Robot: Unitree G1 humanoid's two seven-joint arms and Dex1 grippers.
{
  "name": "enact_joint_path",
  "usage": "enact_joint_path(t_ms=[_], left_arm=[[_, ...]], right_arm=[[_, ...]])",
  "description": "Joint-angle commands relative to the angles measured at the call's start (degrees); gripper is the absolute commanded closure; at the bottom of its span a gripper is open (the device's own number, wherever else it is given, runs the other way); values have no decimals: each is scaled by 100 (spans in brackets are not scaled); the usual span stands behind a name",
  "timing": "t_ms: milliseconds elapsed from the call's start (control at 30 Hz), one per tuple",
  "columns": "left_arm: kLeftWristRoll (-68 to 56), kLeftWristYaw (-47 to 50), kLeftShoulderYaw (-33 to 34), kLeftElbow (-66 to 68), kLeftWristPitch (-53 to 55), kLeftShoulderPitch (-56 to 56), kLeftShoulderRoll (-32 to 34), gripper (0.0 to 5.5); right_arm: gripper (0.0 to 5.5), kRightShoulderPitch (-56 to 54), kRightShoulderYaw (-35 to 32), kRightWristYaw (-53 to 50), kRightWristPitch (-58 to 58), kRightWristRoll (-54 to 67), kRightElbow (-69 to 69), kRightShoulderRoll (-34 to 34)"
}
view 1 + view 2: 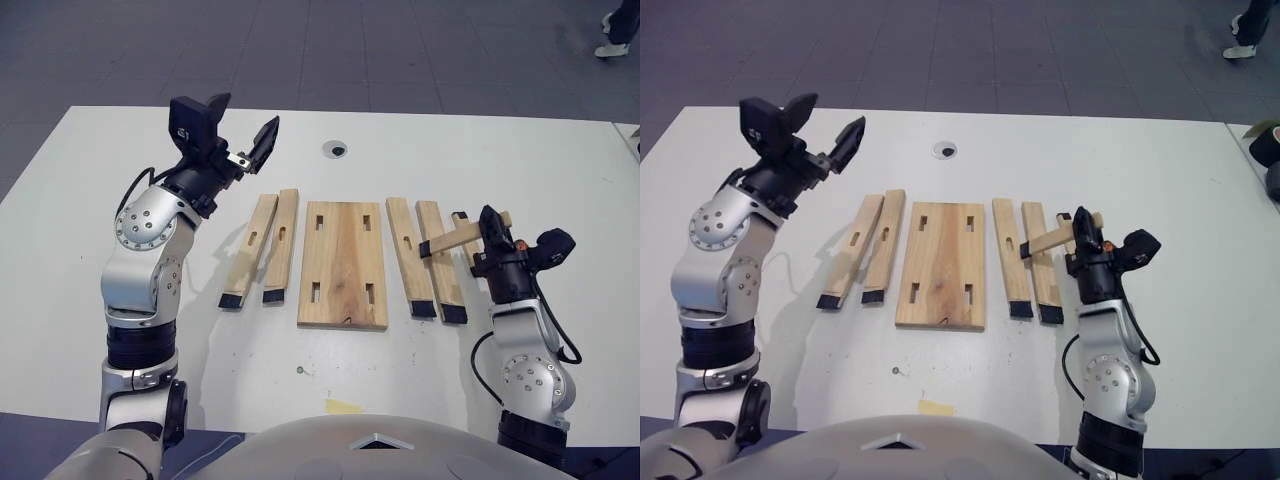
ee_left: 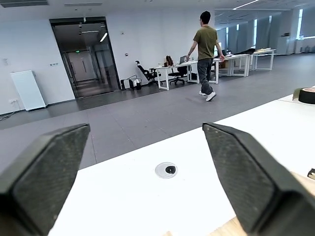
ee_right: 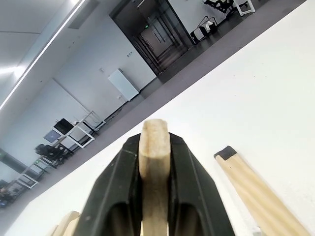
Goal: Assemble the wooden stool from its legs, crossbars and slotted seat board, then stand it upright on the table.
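Observation:
The slotted seat board lies flat at mid-table. Two legs with black tips lie side by side to its left, and two more legs to its right. My right gripper is shut on a wooden crossbar, held tilted just above the right-hand legs; in the right wrist view the crossbar sits clamped between the fingers. Another stick with a black tip lies beside it. My left gripper is raised above the table beyond the left legs, open, holding nothing.
A round cable hole is set in the white table behind the board. A scrap of yellow tape lies near the front edge. A black object sits past the table's right end.

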Motion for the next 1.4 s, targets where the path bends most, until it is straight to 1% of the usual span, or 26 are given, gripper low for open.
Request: enact_joint_path(t_ms=[33,100,133,300,467,667,1133,1300,1400], left_arm=[[198,-3,-159,75,-41,62,22,45],[228,1,-160,93,-55,93,16,13],[243,2,-161,94,-66,125,19,10],[306,-28,-223,139,-91,162,-34,10],[378,-33,-248,186,-138,165,-6,10],[553,-105,-369,258,-290,204,17,10],[695,-188,-513,215,-357,385,14,10],[740,-215,-558,248,-401,413,-3,10],[771,-217,-589,256,-431,452,-16,10]], right_arm=[[509,-342,246,40,-183,-342,149,123],[509,-458,273,91,-210,-388,169,115],[509,-507,282,115,-197,-384,153,94],[509,-483,409,163,-175,-871,205,-133],[509,-395,457,142,-45,-1099,220,-186],[509,-396,409,164,58,-944,80,-87],[509,-451,552,221,250,-1065,86,-170],[509,-554,405,57,322,-663,-162,49],[509,-628,394,6,398,-577,-252,47]])
